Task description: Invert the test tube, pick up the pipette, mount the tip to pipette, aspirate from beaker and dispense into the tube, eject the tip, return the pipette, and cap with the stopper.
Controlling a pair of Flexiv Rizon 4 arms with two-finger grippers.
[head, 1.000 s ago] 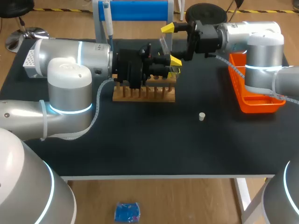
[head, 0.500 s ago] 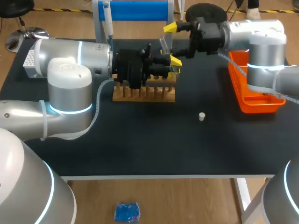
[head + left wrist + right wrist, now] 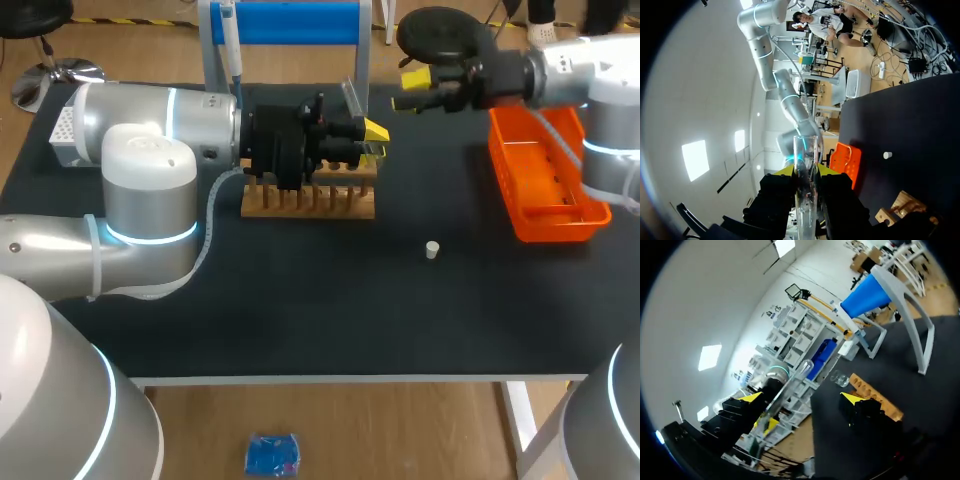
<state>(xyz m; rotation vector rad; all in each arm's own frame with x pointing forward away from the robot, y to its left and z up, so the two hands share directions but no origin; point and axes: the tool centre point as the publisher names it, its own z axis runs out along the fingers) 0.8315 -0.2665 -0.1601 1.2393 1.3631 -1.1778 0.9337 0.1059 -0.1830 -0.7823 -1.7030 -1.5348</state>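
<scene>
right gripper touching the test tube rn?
Apart. The head view shows a strip of bare table between the open right gripper and the test tube, which the left gripper clamps.

Open tabletop (image 3: 300, 310) around stopper (image 3: 432, 250); rack (image 3: 310, 200) under left arm (image 3: 150, 115) and orange basket (image 3: 548, 190) crowd rear.

test tube (image 3: 805, 205) base hidden in left end effector (image 3: 805, 170), rack (image 3: 310, 200) top behind it
</scene>
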